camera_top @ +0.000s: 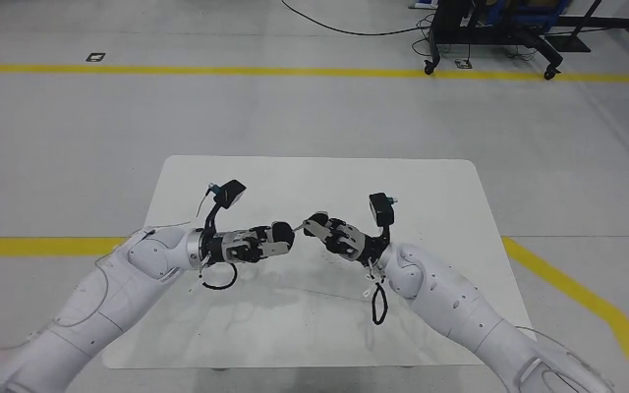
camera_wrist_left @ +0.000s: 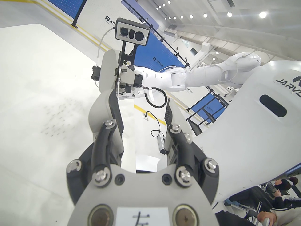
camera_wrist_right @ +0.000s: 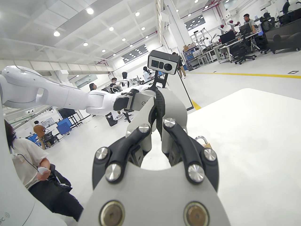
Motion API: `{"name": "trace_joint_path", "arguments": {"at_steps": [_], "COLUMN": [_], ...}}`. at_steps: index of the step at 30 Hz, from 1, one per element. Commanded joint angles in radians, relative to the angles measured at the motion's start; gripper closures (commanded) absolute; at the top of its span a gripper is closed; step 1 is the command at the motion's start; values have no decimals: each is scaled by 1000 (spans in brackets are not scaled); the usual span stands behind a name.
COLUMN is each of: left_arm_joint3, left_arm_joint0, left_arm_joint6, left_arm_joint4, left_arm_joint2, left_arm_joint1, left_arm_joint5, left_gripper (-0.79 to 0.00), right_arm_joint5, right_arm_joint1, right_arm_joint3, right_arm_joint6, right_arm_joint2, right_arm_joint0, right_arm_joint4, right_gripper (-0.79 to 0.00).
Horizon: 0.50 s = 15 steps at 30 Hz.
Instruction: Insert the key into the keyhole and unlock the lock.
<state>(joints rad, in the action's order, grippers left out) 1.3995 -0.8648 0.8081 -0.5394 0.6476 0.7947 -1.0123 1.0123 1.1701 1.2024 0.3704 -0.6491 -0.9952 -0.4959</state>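
- Pose: the left arm [camera_top: 128, 270] comes in from the near left corner of the bench [camera_top: 442, 196]. The right arm [camera_top: 462, 300] comes in from the near right. Both are held high and near level over the middle of the bench, and their tips face each other, just apart.
- Count: two arms, two end effectors, one padlock.
- Left end effector [camera_wrist_left: 141, 102]: the fingers stand wide apart with nothing between them and nothing touching them. It points straight at the right end effector [camera_wrist_left: 110, 71].
- Right end effector [camera_wrist_right: 157, 99]: the fingers are drawn together, with the dark pads meeting at the tip. I cannot tell whether anything thin is pinched between them.
- Padlock [camera_wrist_right: 204, 142]: it lies on the bench under the right end effector. It has a brass body and a silver shackle and is partly hidden behind the finger linkage. Neither end effector touches it.
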Motion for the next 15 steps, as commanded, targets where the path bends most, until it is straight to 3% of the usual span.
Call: {"name": "trace_joint_path", "arguments": {"at_steps": [1,15], "left_arm_joint3": [-4,-34], "left_arm_joint0": [10,44], "left_arm_joint6": [0,0], "left_arm_joint4": [-14,-15], "left_arm_joint2": [-12,-47], "left_arm_joint1": [-5,-15], "left_arm_joint5": [0,0], "left_gripper": [-323,-243], "right_arm_joint5": [0,0], "right_arm_joint1": [0,-2], "right_arm_joint3": [7,23], "right_arm_joint6": [-17,-131], "right_arm_joint2": [5,49], "right_arm_joint0": [1,17], "right_arm_joint4": [19,148], "right_gripper": [0,0]}}
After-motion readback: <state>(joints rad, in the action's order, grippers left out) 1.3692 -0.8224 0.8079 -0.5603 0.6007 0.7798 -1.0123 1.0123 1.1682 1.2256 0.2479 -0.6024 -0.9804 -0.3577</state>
